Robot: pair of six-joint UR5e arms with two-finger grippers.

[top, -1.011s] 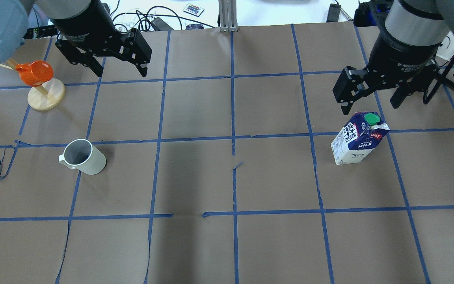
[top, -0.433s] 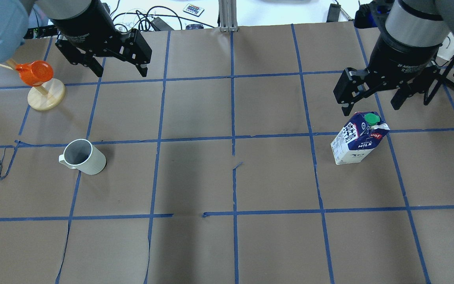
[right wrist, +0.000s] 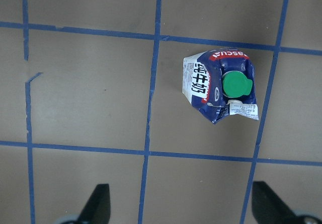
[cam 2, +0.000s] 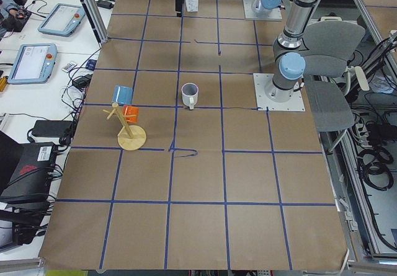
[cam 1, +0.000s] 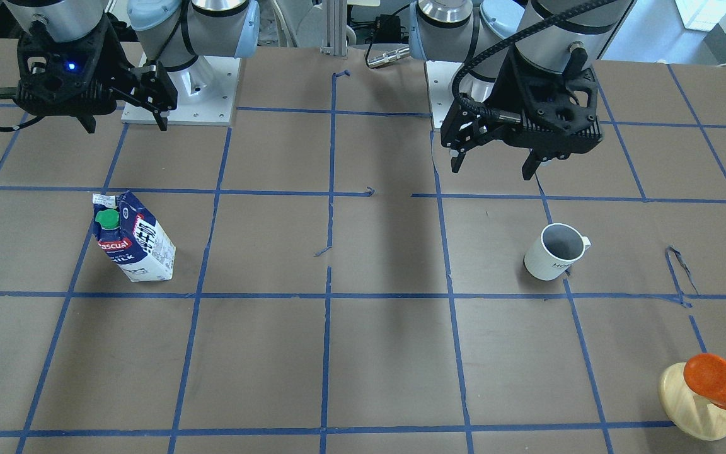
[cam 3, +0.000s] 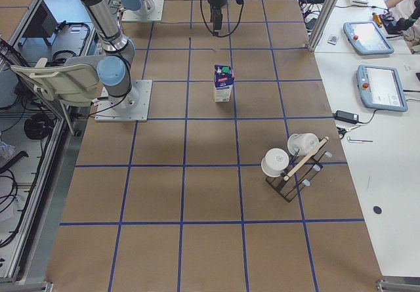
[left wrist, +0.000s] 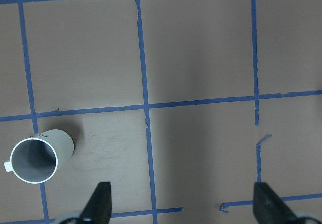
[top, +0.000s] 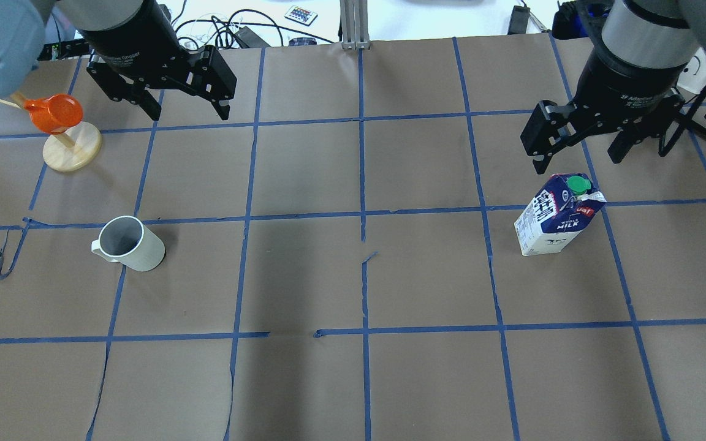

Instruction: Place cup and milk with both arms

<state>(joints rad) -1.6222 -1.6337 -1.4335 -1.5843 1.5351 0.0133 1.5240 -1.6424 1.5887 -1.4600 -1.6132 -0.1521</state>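
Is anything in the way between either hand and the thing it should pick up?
Nothing visible. Only bare table lies between the open left hand and the upright cup; the stand sits off to the side. The open right hand hangs near the milk, with nothing between.

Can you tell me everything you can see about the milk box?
The milk is a small gable-top carton, dark blue on top and white at the bottom, and it looks like printed cardboard. It has a round green cap, a red "Pascual" label and Chinese characters. It stands upright on the brown paper table with the cap on. Nothing touches it. The right gripper hangs open nearby, apart from it.
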